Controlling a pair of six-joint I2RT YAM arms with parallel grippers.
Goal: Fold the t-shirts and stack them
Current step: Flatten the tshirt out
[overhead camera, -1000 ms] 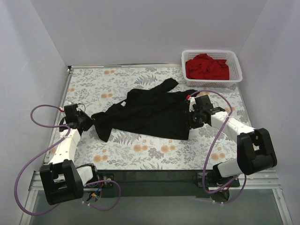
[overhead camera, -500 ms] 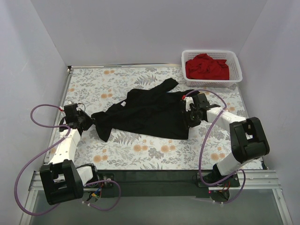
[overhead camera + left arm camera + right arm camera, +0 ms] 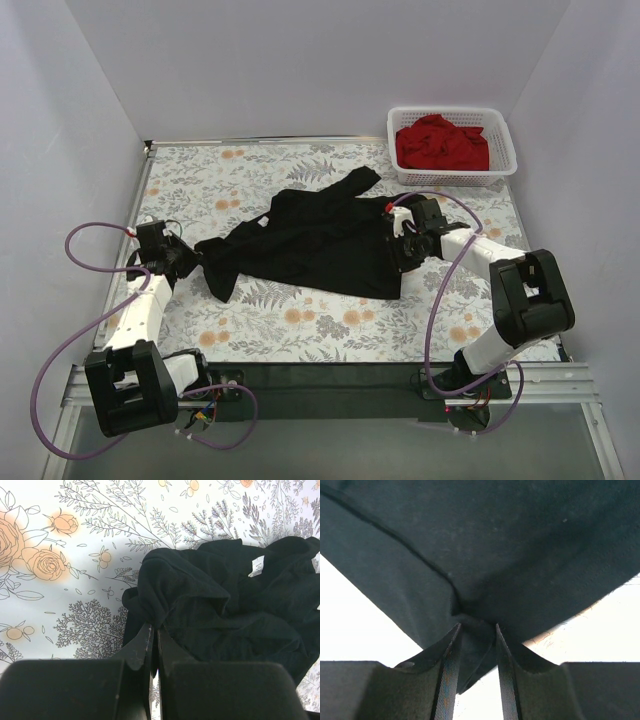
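- step in hand?
- likely spreading: black shirt [image 3: 310,245] crumpled mid table [image 3: 300,322], pinched at its left end by left gripper [image 3: 154,630]; fold at right edge inside right gripper [image 3: 476,630], grip: cannot tell.
- next?
- needs a gentle pull apart.

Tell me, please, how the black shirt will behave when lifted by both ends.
Probably floppy: the black shirt lies rumpled and puckers where the left end effector pinches it. It would likely sag between grips. Probably light: thin cloth bunches in the right end effector.
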